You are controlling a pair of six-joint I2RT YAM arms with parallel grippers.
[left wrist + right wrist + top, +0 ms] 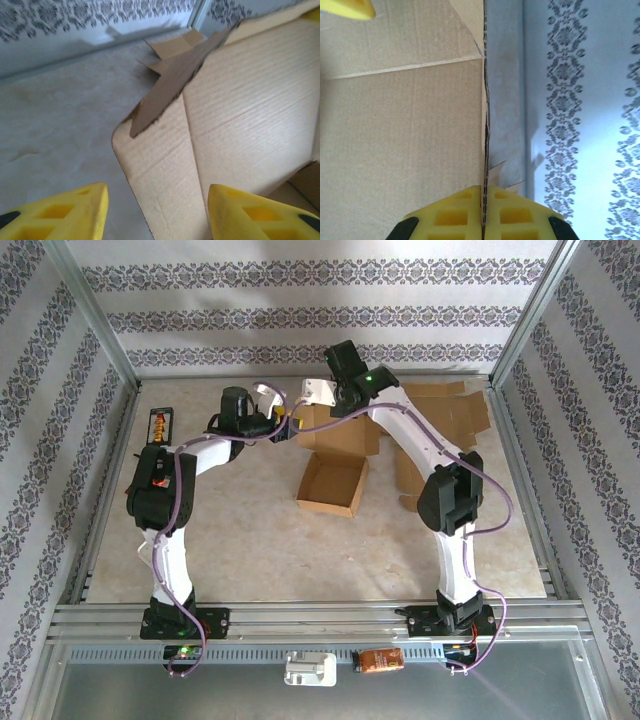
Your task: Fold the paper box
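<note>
We look down on a pale, mottled tabletop (250, 540) fenced by a metal frame and patterned walls. The paper box (333, 485) sits near the middle of it. It is an open brown tray with low walls, and a tall flap stands up from its far side.

A flat cardboard sheet (445, 405) lies behind the box and to its right. Part of it is covered by the right arm.

Both arms reach over to the far side of the box and meet at the top edge of the upright flap.

The right tool (312, 400) is at the flap's upper edge. In its wrist view, the right tool (483, 200) is closed, its two yellow fingers (455, 210) pressed together with the thin edge of the box (400, 125) pinched between them. The cardboard panel runs away to one side of this grip.

The left tool (280, 420) is just beside the flap's left end. In its wrist view, the left tool (157, 200) stands open, its yellow fingers (75, 210) well apart. The rounded corner of the box flap (240, 125) lies between and beyond them. We cannot tell whether either finger touches the cardboard.
</note>
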